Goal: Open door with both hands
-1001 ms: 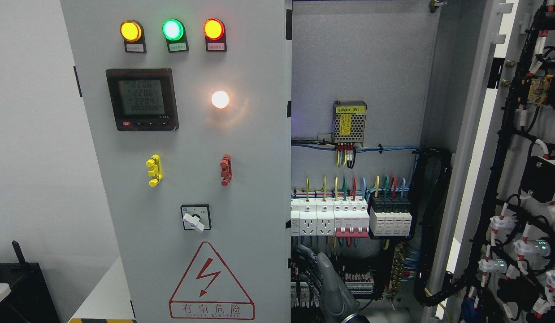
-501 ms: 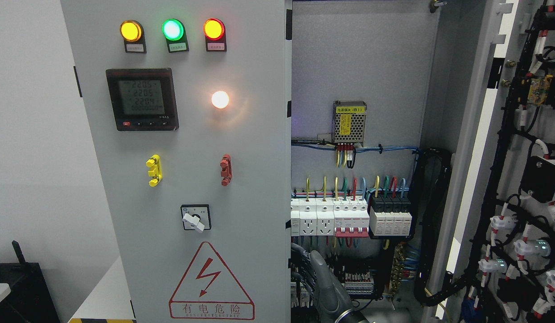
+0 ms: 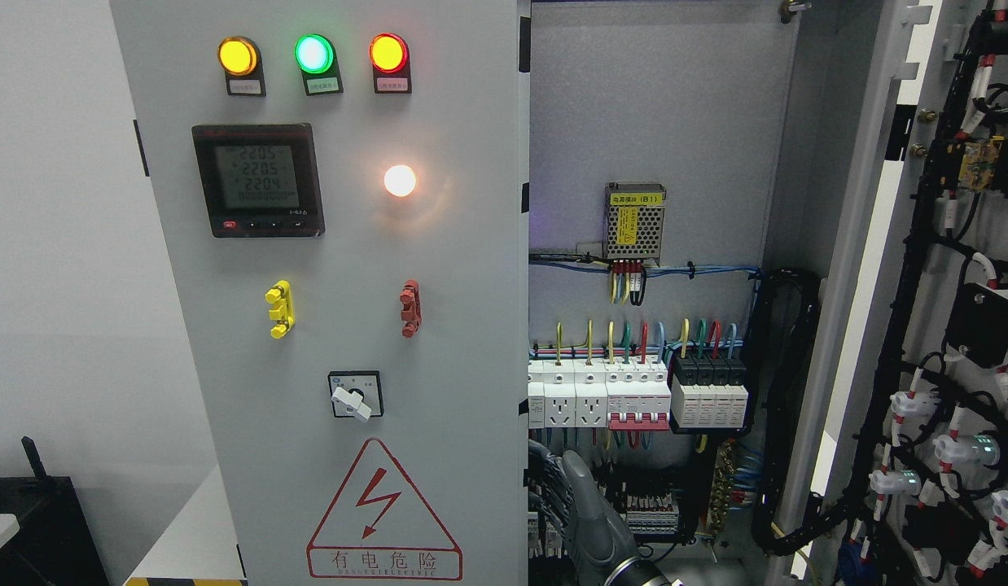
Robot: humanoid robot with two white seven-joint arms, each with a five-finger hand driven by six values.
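The cabinet has two doors. The left door (image 3: 439,325) is closed and faces the camera. The right door (image 3: 940,325) stands swung wide at the picture's right, with its inner face and black wiring in view.

The right hand (image 3: 589,517) rises from the bottom edge just right of the middle. This grey hand lies against the free edge of the left door, low down in the opening. Its fingers merge with the dark cables behind them, so it cannot be told whether they are spread or curled on the edge.

The closed door carries:
- three round lamps in a row at the top, namely a yellow lamp (image 3: 238,55), a green lamp (image 3: 313,54) and a red lamp (image 3: 388,52)
- one white lamp (image 3: 400,180), lit
- one digital meter (image 3: 257,180)
- one yellow handle (image 3: 279,308) and one red handle (image 3: 409,308), side by side
- one rotary switch (image 3: 355,396)
- one red warning triangle (image 3: 382,513)

Inside the open half, one meshed power supply (image 3: 634,221) sits on the back wall. Below it is one row of breakers (image 3: 634,395) fed by coloured wires. A thick black cable loom (image 3: 785,407) hangs along the right side, well to the right of the hand.

A black box (image 3: 32,521) stands at the lower left, well apart from the cabinet.
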